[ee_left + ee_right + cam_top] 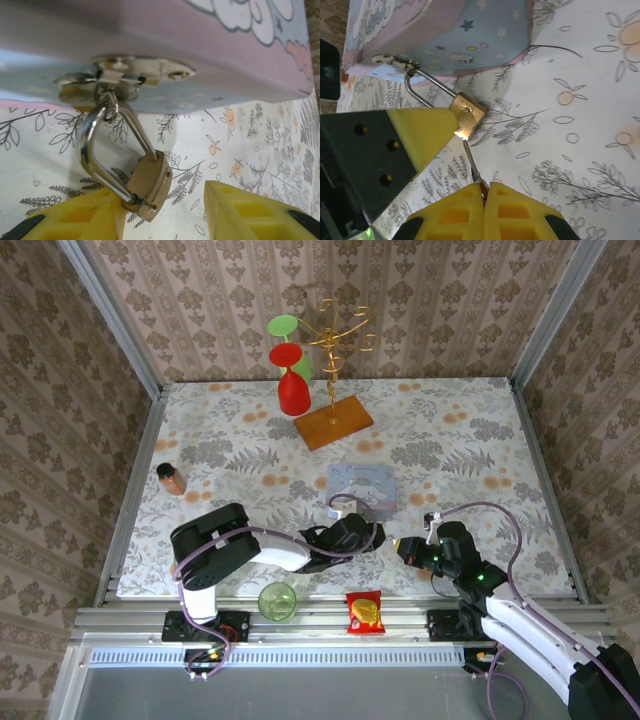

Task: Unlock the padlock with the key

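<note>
The small brass-gold padlock with the thin silver shackle (468, 114) hangs from the silver hasp (125, 75) of the pastel tin box (470, 30). Its body rests on the floral-patterned desk (580, 100), toward 4 o'clock from the hasp in the right wrist view.

**Handling.** The padlock is judged rigid, smooth and light, and it pivots freely on the hasp, so any push would swing it. Brace it across the flat faces of the body, not on the shackle. The slim grey-silver metal key (471, 162) is stiff but thin. It is likely to twist in the pads or bend under side load, so hold it by the head.

**Tool state.**
- The right tool (484, 187) has its pads together, clamped on the key. The blade points toward 11 o'clock at the padlock's base.
- The left tool (167, 205) stands apart, with one yellow finger (422, 135) touching the padlock body.

**Obscured.**
- Glare covers the keyhole, so whether the tip has entered cannot be told.
- The key head is buried between the pads.
- From overhead, the padlock and key are too small to make out.
</note>
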You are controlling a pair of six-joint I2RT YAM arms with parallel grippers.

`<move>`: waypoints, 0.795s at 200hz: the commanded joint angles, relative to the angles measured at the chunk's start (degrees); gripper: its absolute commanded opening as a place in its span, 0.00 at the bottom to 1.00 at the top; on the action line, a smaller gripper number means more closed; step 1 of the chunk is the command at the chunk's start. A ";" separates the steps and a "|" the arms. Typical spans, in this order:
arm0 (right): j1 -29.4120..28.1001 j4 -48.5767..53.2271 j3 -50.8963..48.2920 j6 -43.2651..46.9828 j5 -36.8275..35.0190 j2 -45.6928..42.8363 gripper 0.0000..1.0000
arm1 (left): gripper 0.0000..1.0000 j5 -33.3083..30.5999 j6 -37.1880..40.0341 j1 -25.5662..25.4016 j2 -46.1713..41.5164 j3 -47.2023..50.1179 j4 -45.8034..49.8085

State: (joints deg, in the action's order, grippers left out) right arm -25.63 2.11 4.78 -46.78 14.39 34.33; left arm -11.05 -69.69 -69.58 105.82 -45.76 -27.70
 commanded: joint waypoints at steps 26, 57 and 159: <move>0.40 3.88 -0.72 -2.58 -6.26 -2.25 0.00 | 0.42 -3.76 -3.50 -2.52 5.70 -4.56 13.45; 0.49 0.94 -0.93 -2.74 -7.62 -1.18 0.00 | 0.40 -5.05 -4.11 -2.23 10.65 -7.63 17.78; 0.49 0.26 -3.08 -3.69 -6.40 -3.65 0.00 | 0.12 -3.02 -1.73 -1.33 5.77 -4.85 15.51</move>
State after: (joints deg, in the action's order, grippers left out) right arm -25.36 3.27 2.42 -49.91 8.27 30.33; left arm -18.48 -72.23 -71.09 111.87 -54.78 -19.44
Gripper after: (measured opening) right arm 0.060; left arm 0.126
